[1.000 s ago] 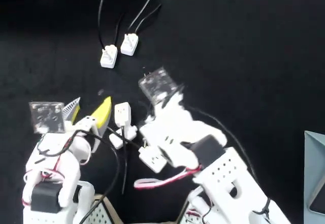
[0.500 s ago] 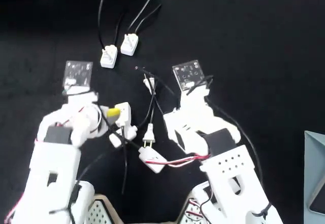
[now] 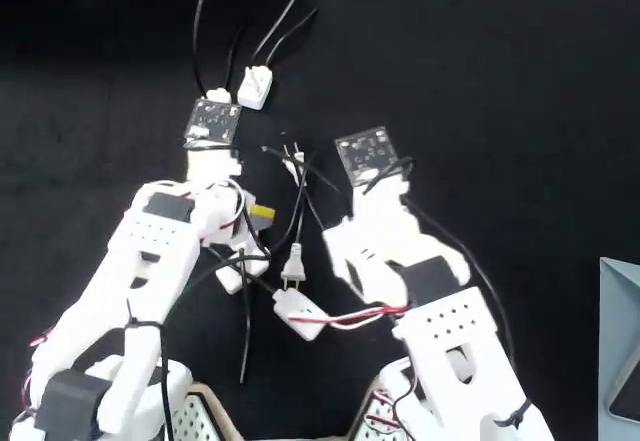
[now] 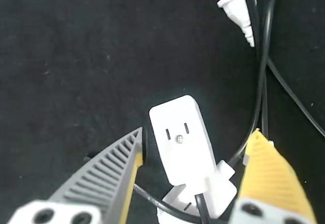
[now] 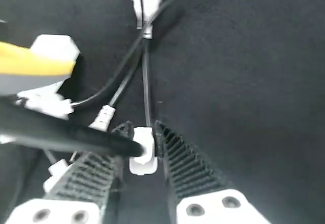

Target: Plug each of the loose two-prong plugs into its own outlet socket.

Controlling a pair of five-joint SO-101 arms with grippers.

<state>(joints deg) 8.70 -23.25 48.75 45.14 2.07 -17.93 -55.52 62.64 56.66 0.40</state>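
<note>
From above, the left arm (image 3: 150,261) and the right arm (image 3: 410,281) reach side by side over the black tabletop (image 3: 500,111), with two loose plugs in the gap between them. The near plug (image 3: 293,266) lies with its long axis running away from the robot and its prongs toward the arms' bases. The far plug (image 3: 293,163) lies farther out with its prongs the other way. An outlet block (image 3: 300,313) sits just beside the near plug's prongs, closer to the right arm. In the left wrist view the left claw (image 4: 198,131) stands open, a finger on either side of the outlet socket (image 4: 180,137) and touching neither side. The socket faces up with both slots empty, its long axis roughly along the claw's reach. A white fitting (image 4: 203,201) with a cable touches its near end; whether that is a seated plug I cannot tell. In the right wrist view the right claw (image 5: 141,127) is closed on another white plug (image 5: 142,155), whose cable leads ahead toward the far plug (image 5: 144,5). The outlet socket (image 5: 53,46) sits ahead on the left arm's side, so the plug probably has to swing that way and tip prongs-down.
</note>
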